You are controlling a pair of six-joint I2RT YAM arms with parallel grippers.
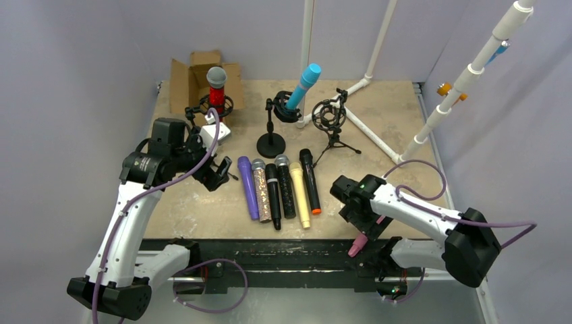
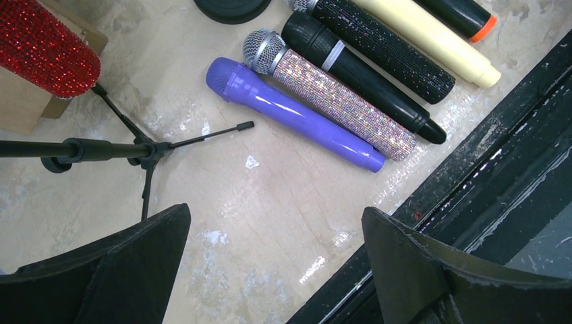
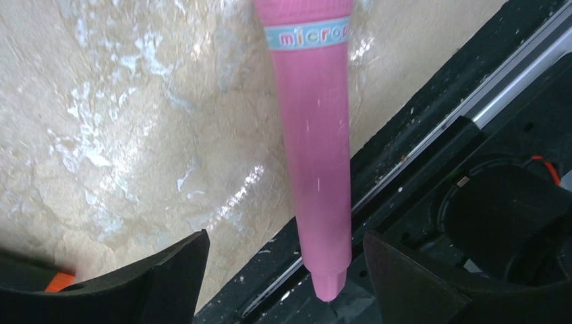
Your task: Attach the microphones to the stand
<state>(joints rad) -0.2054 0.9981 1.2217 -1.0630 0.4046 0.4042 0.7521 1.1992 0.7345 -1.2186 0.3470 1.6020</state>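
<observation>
A: Right claw (image 3: 284, 237)?
B: Spread wide, gripping nothing. The pink microphone (image 3: 316, 155) runs lengthwise through the gap, clear of both fingers (image 3: 158, 283). Its body lies over the desk (image 3: 121, 121), and its tail end overhangs the black rail (image 3: 425, 148) at the near edge.

A: Left claw (image 2: 275, 214)?
B: Also wide open, nothing between the fingers. It hangs over the desk to the left of the row. The tripod stand (image 2: 147, 151) is just beyond it.

A: The row?
B: Six lying side by side mid-desk, heads pointing away from the arms. Left to right: purple microphone (image 1: 248, 187), silver glitter microphone (image 1: 262, 192), black microphone (image 1: 273, 197), black glitter microphone (image 1: 286, 190), cream microphone (image 1: 301, 197), orange-tipped black microphone (image 1: 310, 182). Neighbours are touching or nearly so.

A: Mounted?
B: Two. The red glitter microphone (image 1: 216, 91) sits upright in a ring mount on that tripod stand at rear left, in front of a cardboard box (image 1: 192, 71). The light blue microphone (image 1: 303, 84) sits tilted, head up and to the right, in the mount on the round-base stand (image 1: 271, 143).

A: Other hardware?
B: A shock mount (image 1: 327, 116) on a small tripod stands just right of the round-base stand.
</observation>
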